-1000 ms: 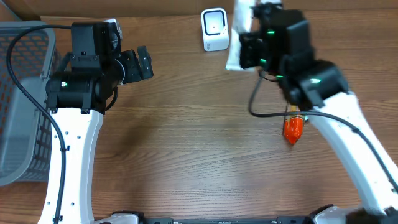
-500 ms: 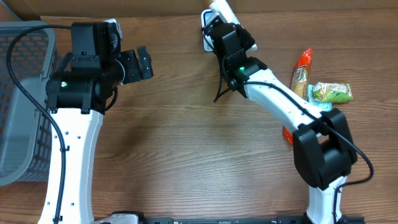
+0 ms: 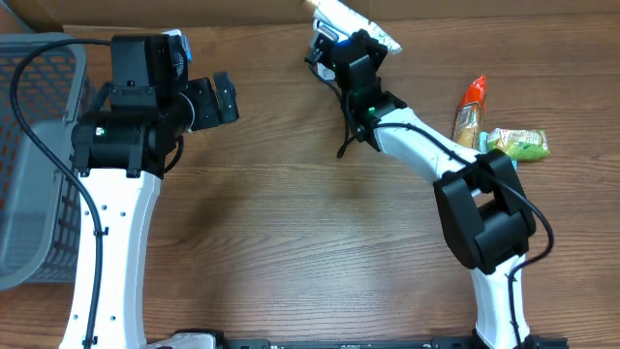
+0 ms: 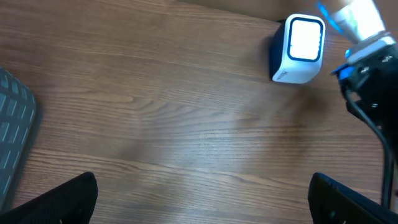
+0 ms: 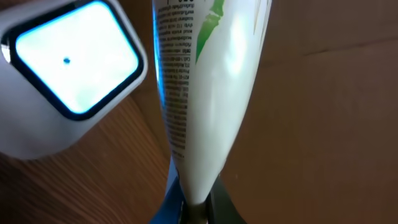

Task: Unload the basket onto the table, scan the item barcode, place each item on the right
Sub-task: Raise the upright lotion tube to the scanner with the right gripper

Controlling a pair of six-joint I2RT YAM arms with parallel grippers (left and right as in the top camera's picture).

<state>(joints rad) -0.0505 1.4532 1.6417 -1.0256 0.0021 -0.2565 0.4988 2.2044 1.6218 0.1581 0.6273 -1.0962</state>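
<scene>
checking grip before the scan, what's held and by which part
The right gripper pinches the white green-printed plastic packet by its narrow end; left gripper holds nothing.

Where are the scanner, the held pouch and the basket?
scanner (image 4: 303,38): left wrist view, on its lit window.
pouch (image 5: 211,106): right wrist view, on its white middle.
basket (image 3: 19,213): overhead view, on its mesh wall.

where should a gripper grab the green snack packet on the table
Likely from above, pinching the green snack packet across its short width near its right end: it lies flat, long side left-right, and its left end crowds the orange pouch.
</scene>
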